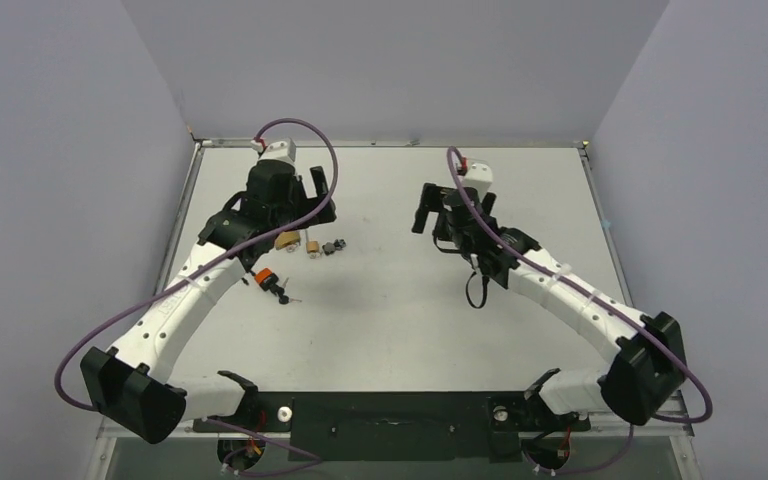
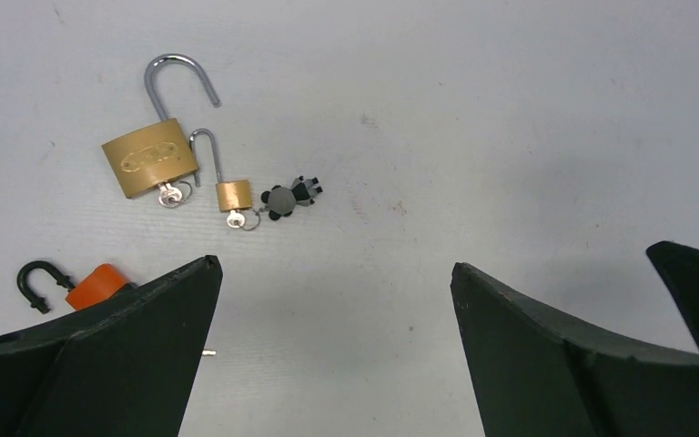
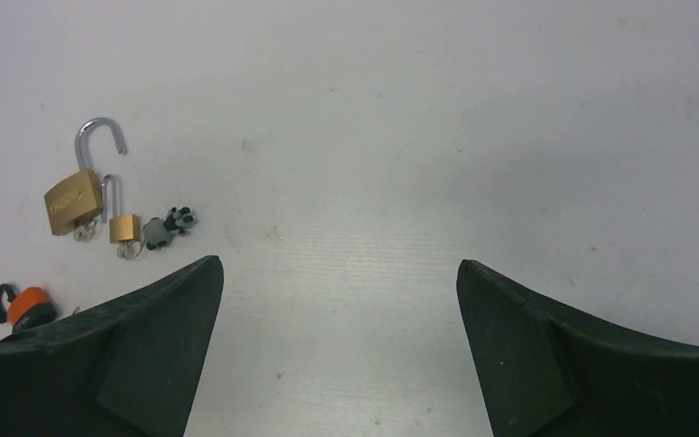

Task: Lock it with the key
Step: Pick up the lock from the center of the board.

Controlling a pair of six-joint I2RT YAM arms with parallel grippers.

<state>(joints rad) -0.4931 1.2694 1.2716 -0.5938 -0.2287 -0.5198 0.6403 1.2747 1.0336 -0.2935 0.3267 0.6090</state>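
Both arms hang over the bench (image 2: 528,109) with nothing in them. The left pincer (image 2: 332,266) has its fingers spread wide apart, and the right pincer (image 3: 338,264) is spread just as wide. The large brass padlock (image 2: 148,157) lies flat on the left part of the bench, close under the left arm. Its shackle is swung open and its key (image 2: 171,194) sits in the bottom. Just beside it lies a small brass padlock (image 2: 233,195), also open, with a grey charm (image 2: 287,196) by its key ring. An orange padlock (image 2: 96,284) sits nearer, half hidden by a finger. The large brass body looks heavy, hard and smooth, likely to skid if pushed. I'd clamp one pincer across its flat faces, press the shackle home, then pinch the small, fiddly key bow to turn it.
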